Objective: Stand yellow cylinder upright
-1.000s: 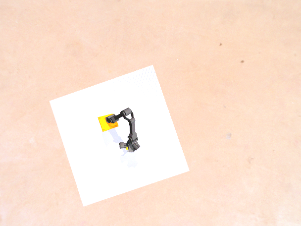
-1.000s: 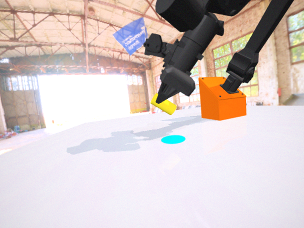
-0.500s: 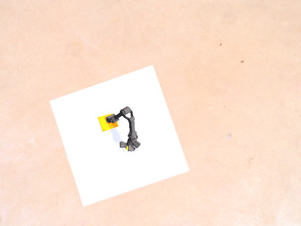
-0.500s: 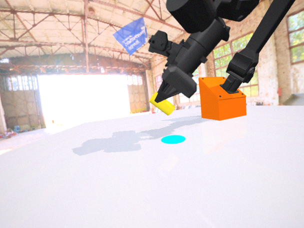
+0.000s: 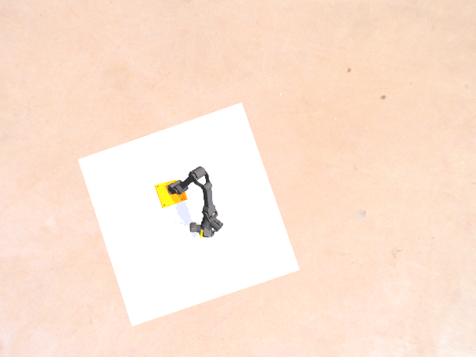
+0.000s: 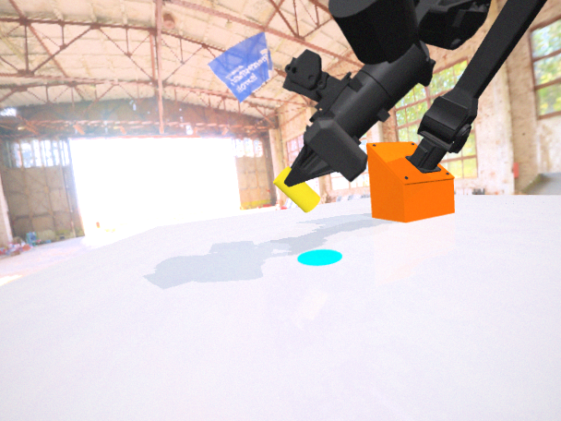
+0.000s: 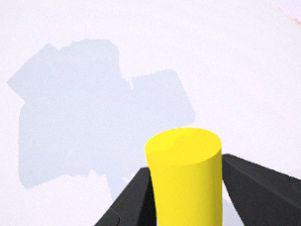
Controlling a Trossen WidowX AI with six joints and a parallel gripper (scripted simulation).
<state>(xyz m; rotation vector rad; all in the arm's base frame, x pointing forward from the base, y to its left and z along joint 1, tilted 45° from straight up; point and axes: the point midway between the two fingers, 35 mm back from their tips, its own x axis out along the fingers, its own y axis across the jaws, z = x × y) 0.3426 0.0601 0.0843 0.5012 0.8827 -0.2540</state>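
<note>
My gripper [image 6: 289,183] [image 7: 185,169] is shut on the yellow cylinder [image 6: 302,195] [image 7: 188,193] and holds it in the air above the table. In the exterior view the cylinder is tilted, with its upper end to the left and its lower end down to the right. A bit of yellow [image 5: 201,233] shows beside the gripper in the top view. The cyan circle [image 6: 319,258] lies flat on the table in the exterior view, lower in the picture than the cylinder. The circle does not show in the wrist view or in the top view.
The orange base block [image 5: 161,196] [image 6: 429,200] carries the arm and stands right of the cylinder in the exterior view. The white table [image 5: 235,250] [image 6: 231,351] has its edges in view in the top view. The arm's shadow [image 6: 208,265] [image 7: 74,124] falls on it.
</note>
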